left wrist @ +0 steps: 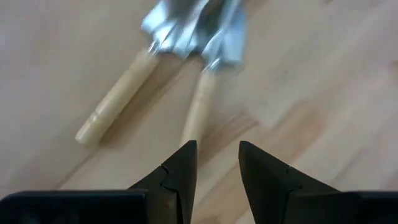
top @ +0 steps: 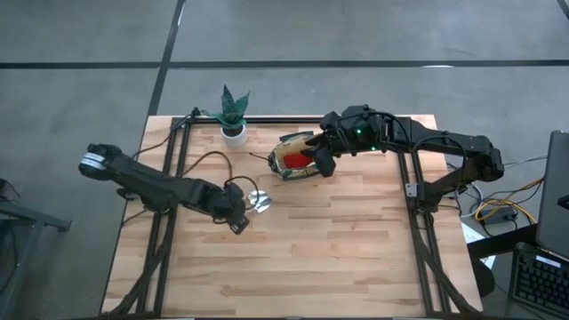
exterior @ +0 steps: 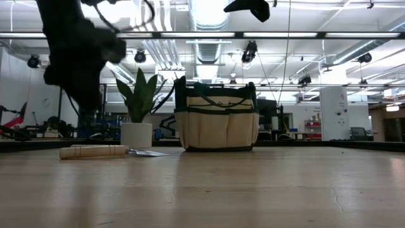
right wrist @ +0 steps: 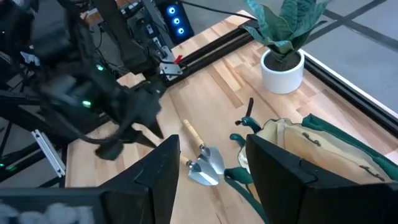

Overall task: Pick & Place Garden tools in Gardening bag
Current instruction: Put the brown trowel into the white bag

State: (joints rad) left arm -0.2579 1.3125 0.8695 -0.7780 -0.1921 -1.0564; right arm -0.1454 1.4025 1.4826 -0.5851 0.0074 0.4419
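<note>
Overhead, we see a pale wooden table [top: 293, 258] with a dark robot arm reaching in from each side. Toward the far edge, near the middle, stands the gardening bag [top: 298, 156], a small straw-coloured fabric tote with dark green trim and handles; from table height it sits upright, its front pockets facing us. Just beside it, toward the left, is a green plant in a white pot [top: 233, 116], which is not part of the job.

We judge the task partly done. Something red [top: 295, 160] shows inside the open top of the bag, so at least one item appears to be packed. We cannot see any shears in these pictures. Two trowels [left wrist: 189, 37] lie on the table, close to the bag, silver blades overlapping and wooden handles fanning apart. These remain to be picked up and placed.

The right gripper [top: 322, 160] hovers over the right side of the bag, its fingers spread and holding nothing. The left gripper [left wrist: 214, 155] hangs just above the trowels, pointing at the end of one wooden handle; its fingers are parted around empty air and grasp nothing yet.
</note>
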